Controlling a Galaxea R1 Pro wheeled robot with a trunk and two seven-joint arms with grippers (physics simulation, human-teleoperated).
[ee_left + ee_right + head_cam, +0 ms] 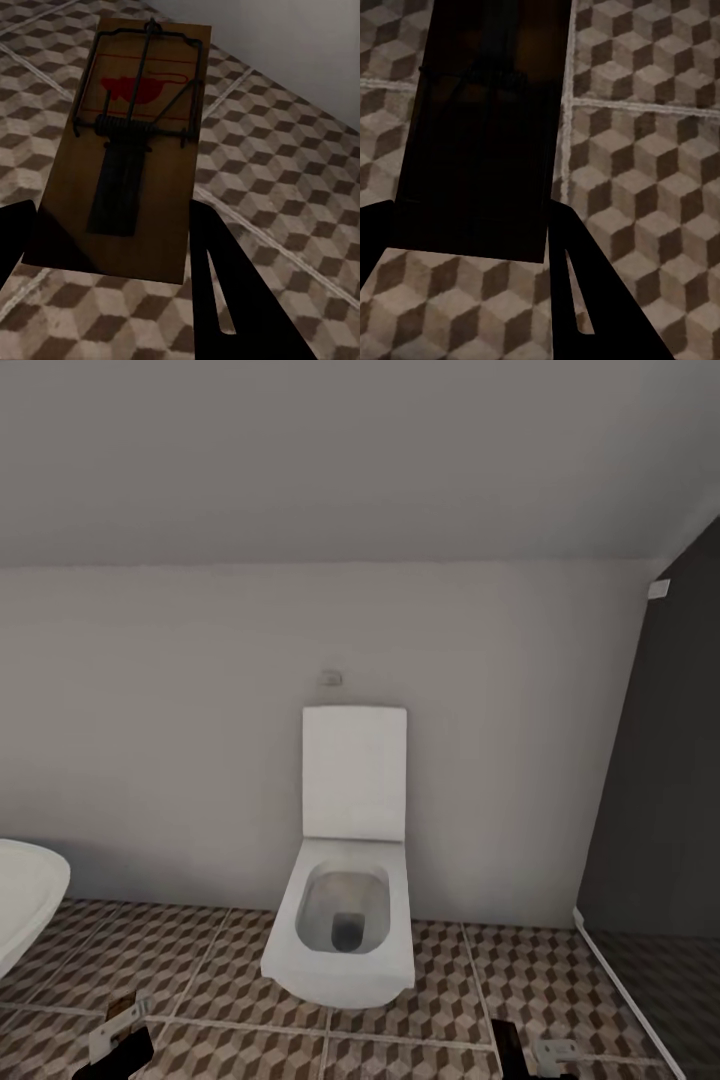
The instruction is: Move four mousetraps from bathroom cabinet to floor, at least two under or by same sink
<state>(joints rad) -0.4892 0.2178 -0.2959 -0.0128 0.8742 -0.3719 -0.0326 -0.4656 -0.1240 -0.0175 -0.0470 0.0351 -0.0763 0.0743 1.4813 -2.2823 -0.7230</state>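
My left gripper (109,225) is shut on a mousetrap (135,150), a tan board with dark wire and a red mouse mark, held above the cube-patterned bathroom floor (292,150). My right gripper (469,225) is shut on a second mousetrap (480,127), a flat board in deep shadow with faint wire parts, also above the floor (645,157). In the head view both grippers show at the lower edge, the left gripper (120,1040) with a bit of tan board (120,1009) on it, and the right gripper (525,1052). The cabinet is out of view.
A white toilet (345,920) with its lid up stands against the pale wall straight ahead. A rounded white fixture edge (25,900) juts in at the left. A dark wall panel (660,780) closes the right side. Patterned floor tiles (200,960) lie between.
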